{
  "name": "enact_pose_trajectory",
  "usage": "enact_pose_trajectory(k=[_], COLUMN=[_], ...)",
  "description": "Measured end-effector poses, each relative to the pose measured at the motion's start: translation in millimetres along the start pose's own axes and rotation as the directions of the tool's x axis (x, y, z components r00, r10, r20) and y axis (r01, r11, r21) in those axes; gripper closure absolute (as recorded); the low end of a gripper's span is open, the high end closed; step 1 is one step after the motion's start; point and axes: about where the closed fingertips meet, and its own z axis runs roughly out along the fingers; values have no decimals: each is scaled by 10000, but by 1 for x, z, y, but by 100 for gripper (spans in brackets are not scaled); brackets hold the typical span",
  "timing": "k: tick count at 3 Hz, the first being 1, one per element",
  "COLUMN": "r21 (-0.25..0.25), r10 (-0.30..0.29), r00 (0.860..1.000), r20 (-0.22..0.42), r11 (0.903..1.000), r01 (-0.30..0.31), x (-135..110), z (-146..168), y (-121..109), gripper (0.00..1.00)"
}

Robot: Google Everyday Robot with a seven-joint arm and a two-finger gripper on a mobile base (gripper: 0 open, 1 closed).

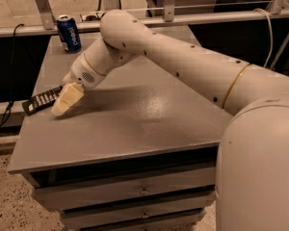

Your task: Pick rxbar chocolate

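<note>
The arm (183,66) reaches from the lower right of the view across the grey tabletop (135,124) and bends down toward its left edge. At the arm's end, the cream-coloured tool (62,107) points down and to the left, with its tip low over the tabletop, at or almost on the surface.

The rxbar chocolate (38,101) lies flat at that same left edge. It is a thin black bar with rows of small white print, set at a slant so that its far end rises toward the tool's base. Its near end reaches the tabletop's edge, or perhaps just past it. The tool sits directly against the bar's inner end and covers part of it, so the rest of the bar sticks out to the left of the tool. From this angle I cannot tell whether the tool is open, closed or has hold of the bar, and the bar does not look lifted.

A blue Pepsi can (69,33) stands upright at the far left corner of the tabletop, well apart from both bar and tool. Drawer fronts (144,190) show beneath the tabletop.
</note>
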Motion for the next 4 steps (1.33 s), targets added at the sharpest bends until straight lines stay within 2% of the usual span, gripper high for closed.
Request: enact_pose_trajectory(k=[3,4], r21=[433,730], r10=[-51,-68], r00=[9999,10000], r20=[117,-36], r11=[9991,9973], r01=[46,70], x=[-12,-17], z=[4,-4], y=[-2,-1], gripper=[93,100])
